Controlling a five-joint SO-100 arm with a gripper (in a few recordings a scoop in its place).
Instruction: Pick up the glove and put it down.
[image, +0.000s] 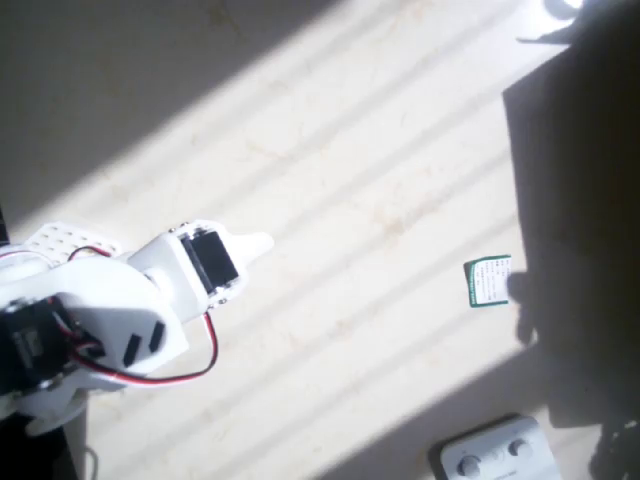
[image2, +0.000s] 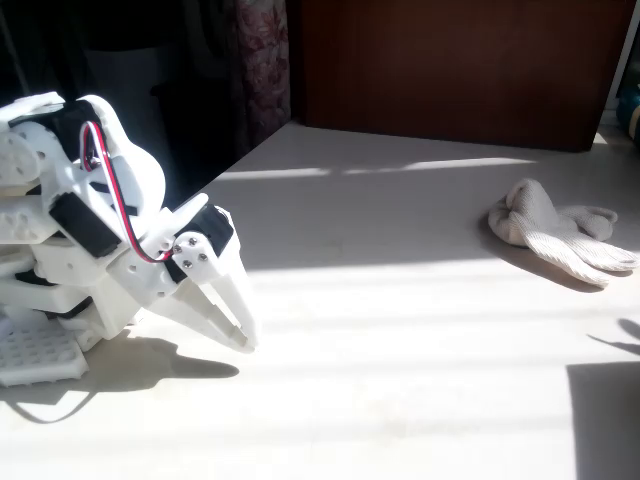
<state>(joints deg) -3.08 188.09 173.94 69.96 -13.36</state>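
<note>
The cream fabric glove (image2: 555, 230) lies crumpled on the pale table at the right of the fixed view, its stubby fingers pointing right. My white gripper (image2: 240, 335) rests far to its left, folded low against the arm's base, with its tips almost on the table. The two fingers lie together with nothing between them, so it is shut. In the overhead view the gripper (image: 258, 243) points right from the arm at the left edge.
A small green-and-white card (image: 488, 282) lies at the right beside a dark shadowed area (image: 580, 200). A white plastic device with two round knobs sits at the bottom right. Sunlit bare table (image2: 400, 330) stretches between gripper and glove.
</note>
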